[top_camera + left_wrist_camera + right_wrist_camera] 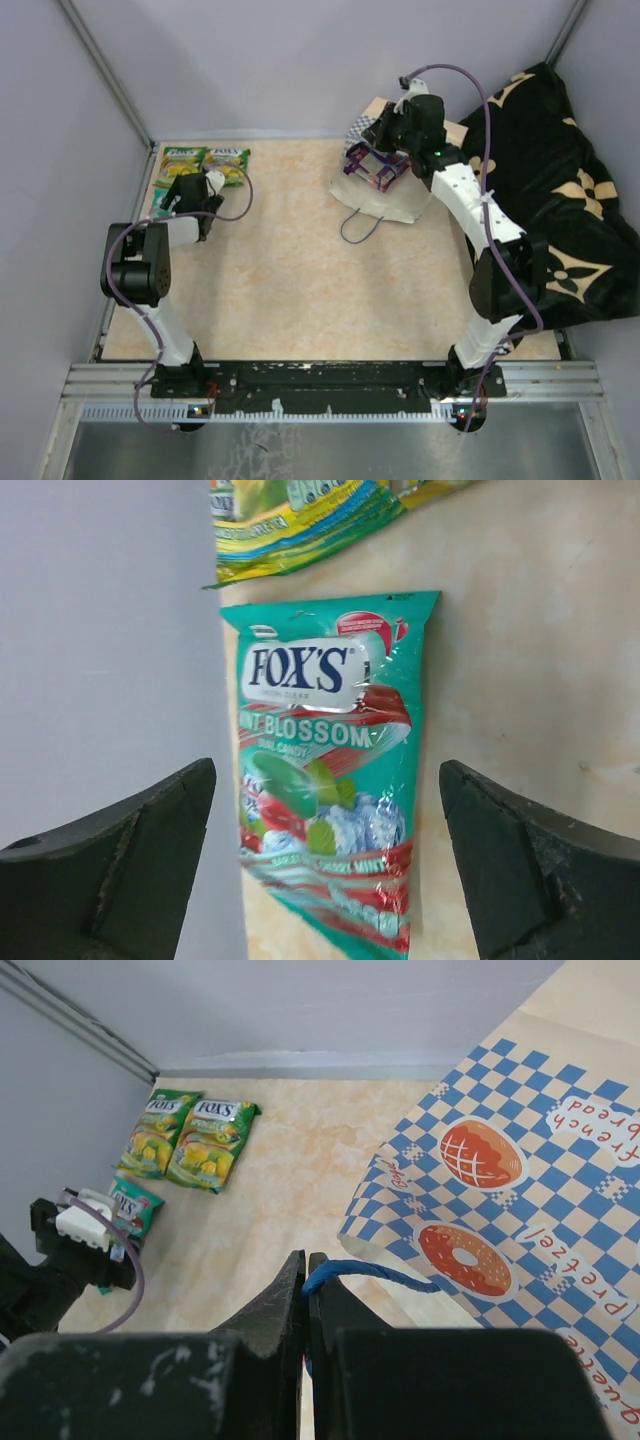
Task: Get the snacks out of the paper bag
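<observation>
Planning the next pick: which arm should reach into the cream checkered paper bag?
Left, probably: the left pincer stands open and empty above the teal glossy pouch, while the right pincer is shut on the blue cord handle of the paper bag.

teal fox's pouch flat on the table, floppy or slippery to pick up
The teal pouch probably flexes: its film shows wrinkles. The glossy sheen suggests it could slip in a grip. Lying flat on the table, it would likely slide rather than roll.
</observation>
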`<state>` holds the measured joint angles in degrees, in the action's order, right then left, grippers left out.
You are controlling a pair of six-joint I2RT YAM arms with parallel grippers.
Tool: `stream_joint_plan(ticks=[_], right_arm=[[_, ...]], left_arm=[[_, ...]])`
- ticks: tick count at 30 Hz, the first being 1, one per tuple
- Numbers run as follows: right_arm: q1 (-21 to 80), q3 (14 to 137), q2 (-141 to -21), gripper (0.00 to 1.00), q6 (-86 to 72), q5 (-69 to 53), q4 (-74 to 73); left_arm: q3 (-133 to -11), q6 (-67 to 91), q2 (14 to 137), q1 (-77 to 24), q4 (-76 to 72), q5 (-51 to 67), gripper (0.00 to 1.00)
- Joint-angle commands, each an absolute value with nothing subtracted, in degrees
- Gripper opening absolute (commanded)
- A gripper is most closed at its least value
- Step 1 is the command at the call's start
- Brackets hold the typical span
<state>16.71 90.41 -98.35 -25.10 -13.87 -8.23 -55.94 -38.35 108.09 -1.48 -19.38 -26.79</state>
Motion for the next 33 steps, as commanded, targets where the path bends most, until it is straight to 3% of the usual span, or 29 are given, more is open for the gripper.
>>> stream_joint_plan(ticks=[1,6,10,12,15,20,23,33], right_arm=[[16.4,95.1,-99.0,0.0,-24.4,-14.3,-4.9],[16.3,95.6,-99.3,0.0,-24.2,-14.0,-5.3],[15.4,96.4,-99.9,0.0,-25.0,-16.2,-5.3],[15.3,96.4,-99.7,0.0,-25.1,-16.2,-5.5],[15.2,96.3,-99.2,0.0,-25.1,-15.9,-5.8],[15.2,95.9,-97.8,0.0,-24.4,-14.7,-6.8],[15.0,95.2,-96.6,0.0,-23.8,-13.7,-7.3],[13.9,92.3,-93.1,0.0,-23.6,-12.3,-7.5]], left_arm=[[-55.1,-37.8,101.9,-6.1,-15.5,-32.4,1.0],[-60.6,-21.5,92.7,-16.9,-5.7,-22.6,1.0],[-68.3,1.4,93.1,-21.8,0.6,6.5,1.0],[-69.3,14.7,95.4,-23.2,-3.4,20.5,0.94],[-62.3,32.4,99.6,-28.1,-29.4,31.6,0.82],[-59.4,50.0,111.1,-35.2,-57.4,22.9,0.83],[-61.0,58.4,118.0,-37.0,-66.0,13.3,0.83],[-77.8,62.0,129.9,-39.5,-55.8,-7.2,0.82]])
